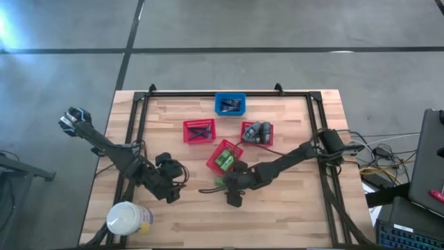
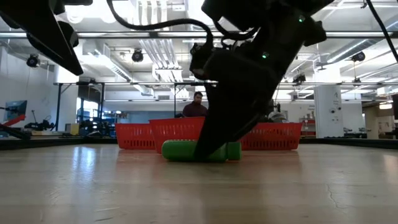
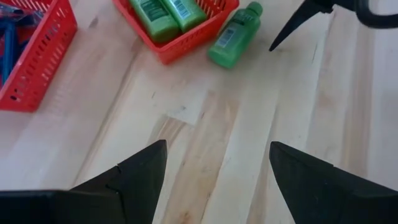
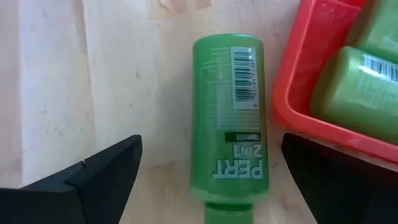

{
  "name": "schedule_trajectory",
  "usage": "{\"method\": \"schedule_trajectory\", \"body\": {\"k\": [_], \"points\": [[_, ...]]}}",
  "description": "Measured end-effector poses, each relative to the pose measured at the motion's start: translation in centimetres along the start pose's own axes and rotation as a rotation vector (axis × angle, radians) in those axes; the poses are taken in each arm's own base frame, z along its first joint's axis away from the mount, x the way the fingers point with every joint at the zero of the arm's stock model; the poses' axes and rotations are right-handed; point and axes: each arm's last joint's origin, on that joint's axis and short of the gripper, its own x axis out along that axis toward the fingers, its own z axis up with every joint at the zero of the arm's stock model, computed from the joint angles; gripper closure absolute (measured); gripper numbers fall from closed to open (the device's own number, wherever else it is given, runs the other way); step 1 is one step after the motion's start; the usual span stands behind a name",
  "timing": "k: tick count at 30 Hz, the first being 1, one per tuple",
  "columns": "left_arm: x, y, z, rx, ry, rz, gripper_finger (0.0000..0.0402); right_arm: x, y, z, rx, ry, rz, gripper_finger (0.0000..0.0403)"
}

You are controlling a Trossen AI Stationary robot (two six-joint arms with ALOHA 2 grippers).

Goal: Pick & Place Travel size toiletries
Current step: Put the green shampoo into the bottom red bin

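Your green bottle (image 4: 231, 115) is lying flat on the table (image 1: 291, 208), just beside the red basket (image 4: 309, 93) that already has two green ones inside. Its long axis runs along the basket's wall, cap end toward your right gripper (image 4: 208, 168). That gripper's spread wide on either side of it, gripping nothing, probably not touching yet. Left gripper (image 3: 217, 158) sits open nearby, empty.

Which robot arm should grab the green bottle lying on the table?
Probably the right. Its open hand hovers right over the green plastic bottle lying beside the red mesh basket. The left hand, also open, waits farther off.
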Motion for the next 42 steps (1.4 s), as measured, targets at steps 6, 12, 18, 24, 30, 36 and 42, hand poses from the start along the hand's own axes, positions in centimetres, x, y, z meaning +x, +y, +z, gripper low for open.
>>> {"method": "schedule_trajectory", "body": {"k": [6,12,18,24,30,36,42], "points": [[0.2,0.1,-0.2,0.009,0.004,0.007,0.0113,0.3,-0.4,0.3,0.016,0.017,-0.011,0.0048],[0.2,0.1,-0.2,0.024,-0.002,0.017,0.0113,-0.3,-0.7,-0.1,-0.01,0.08,-0.034,0.0148],[0.2,0.2,-0.1,0.028,-0.024,0.036,0.0113,-1.6,-1.1,-0.3,-0.059,0.15,-0.047,0.0258],[0.2,0.2,0.0,0.022,-0.059,0.059,0.0113,-5.9,-1.4,1.1,-0.128,0.112,-0.024,0.0267],[0.2,0.3,0.1,-0.001,-0.097,0.084,0.0113,-12.5,-3.3,4.0,-0.266,0.014,-0.059,0.0267],[0.2,0.1,0.5,-0.03,-0.175,0.101,0.0113,-11.7,-6.9,6.9,-0.58,0.035,-0.154,0.0265],[0.2,-0.1,0.7,-0.114,-0.204,0.082,0.0113,-7.6,-9.0,7.5,-0.844,0.174,-0.193,0.0244]]}}
